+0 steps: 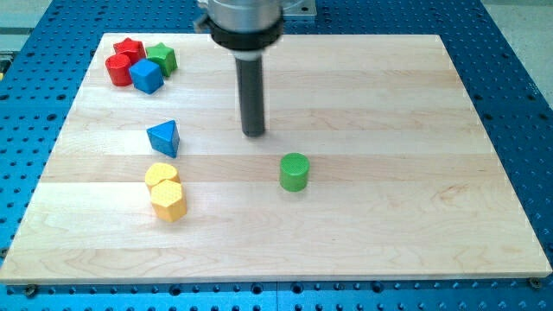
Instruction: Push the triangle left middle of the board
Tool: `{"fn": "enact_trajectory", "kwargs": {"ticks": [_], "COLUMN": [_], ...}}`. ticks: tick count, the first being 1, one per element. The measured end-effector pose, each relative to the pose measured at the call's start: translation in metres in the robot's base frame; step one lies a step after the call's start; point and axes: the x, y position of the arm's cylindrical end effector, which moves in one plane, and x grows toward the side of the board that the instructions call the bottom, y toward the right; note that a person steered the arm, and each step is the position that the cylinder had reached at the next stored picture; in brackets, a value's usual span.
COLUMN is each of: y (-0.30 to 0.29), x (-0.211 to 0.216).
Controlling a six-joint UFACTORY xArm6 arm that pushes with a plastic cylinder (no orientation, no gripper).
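1. Blue is the colour of the triangle block; it lies on the wooden board in the left half, a little above the middle height, apart from every other block

2. My tip rests on the board to the view's right of the blue triangle, at almost the same height in the view, with bare wood between them; it touches nothing

3. This arm carries no claw, only the dark rod, so there are no jaws to be apart or together, and nothing is held

4. The move turns on this one relation: the triangle lies toward the view's left from my tip, and its goal, the left middle of the board, is also further left and slightly lower. I judge that a push leftward from here meets its right side well

5. Just below the triangle are the yellow heart-like block and the yellow hexagonal block, touching each other; a push that leans too much downward could drive the triangle into them

6. The green cylinder is below-right of my tip, out of the way
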Motion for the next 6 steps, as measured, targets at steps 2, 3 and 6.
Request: {"fn": "enact_trajectory", "kwargs": {"ticks": [2, 3, 6], "y": [-0.168, -0.232, -0.277], "x": [0.004, -0.009, 0.061]}}
